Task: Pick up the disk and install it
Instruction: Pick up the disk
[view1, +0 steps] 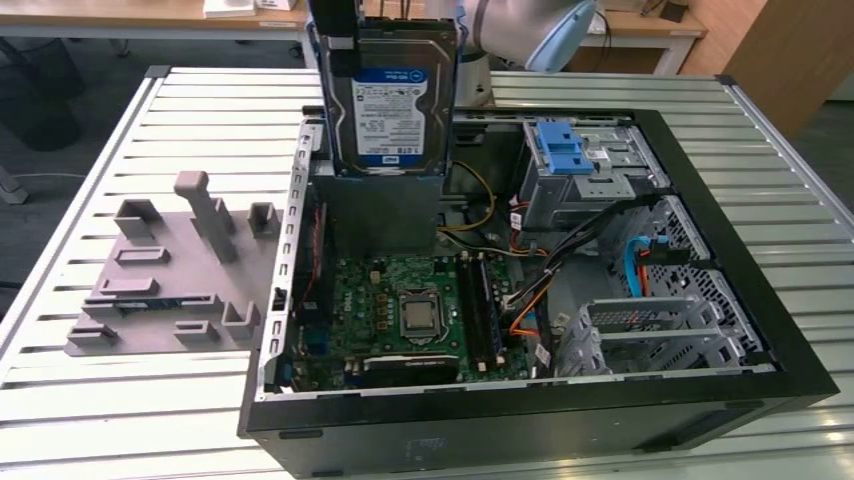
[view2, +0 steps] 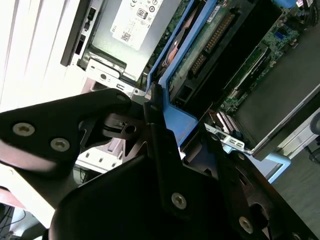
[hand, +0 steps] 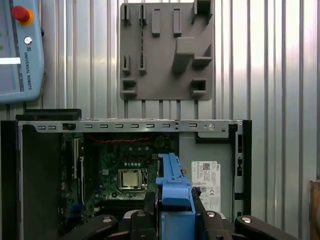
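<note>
Fingers (view2: 159, 145) of our gripper (hand: 175, 207) clamp the disk (view1: 387, 110) by its blue frame edges; we judge it rigid, weighty, shock-sensitive.

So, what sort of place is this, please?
Probably a robotics lab bench: an open computer case on a slatted metal table, a grey fixture plate, and the gripper holding the disk.

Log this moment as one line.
tool: shut on disk | disk: held upright over open computer case | installed: not yet
</note>
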